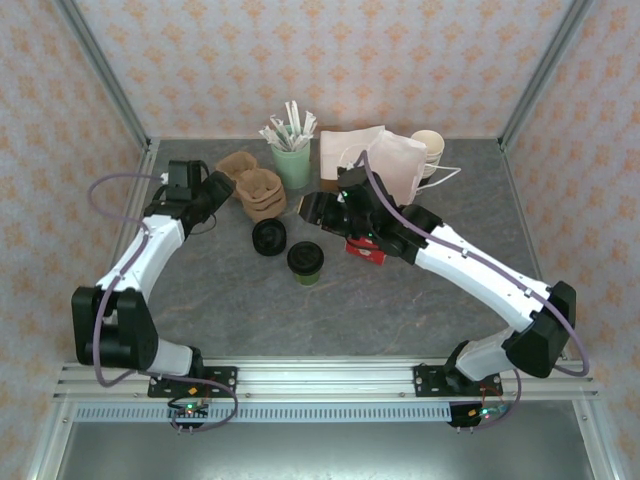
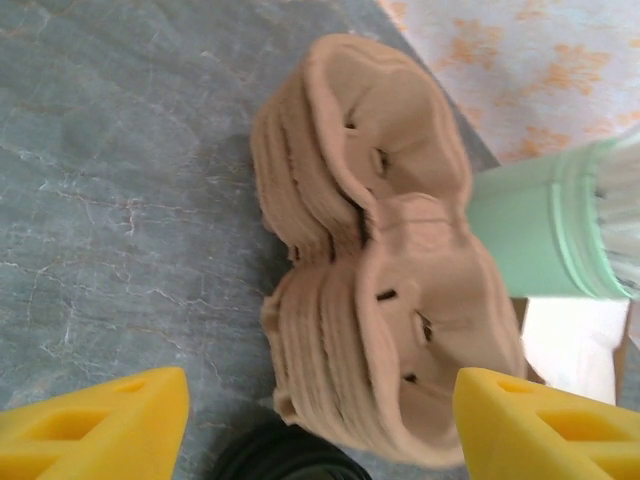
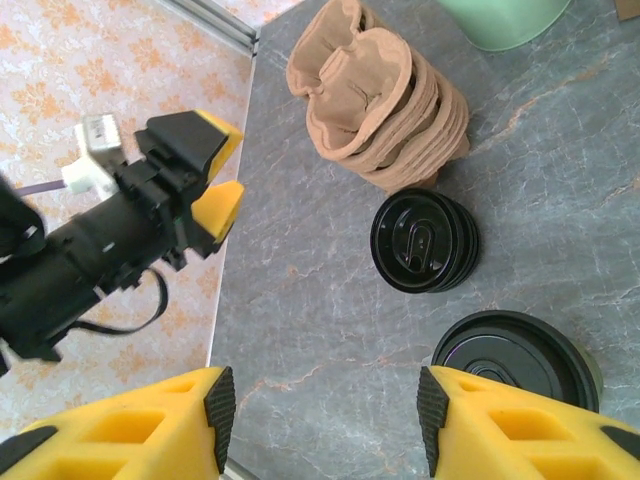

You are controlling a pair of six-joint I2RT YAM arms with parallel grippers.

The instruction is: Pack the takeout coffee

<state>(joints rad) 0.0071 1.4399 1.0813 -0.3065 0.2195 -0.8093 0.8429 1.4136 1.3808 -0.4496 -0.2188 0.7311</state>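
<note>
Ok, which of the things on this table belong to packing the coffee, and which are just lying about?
For the job: lidded coffee cup; probably the stack of pulp cup carriers and the paper bags.
Lying about: stack of loose black lids; green cup holding wrapped sticks; stack of lidless cups; red packet, partly hidden.

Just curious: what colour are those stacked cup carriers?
The cup carriers are light brown; clearest in the left wrist view.
</note>
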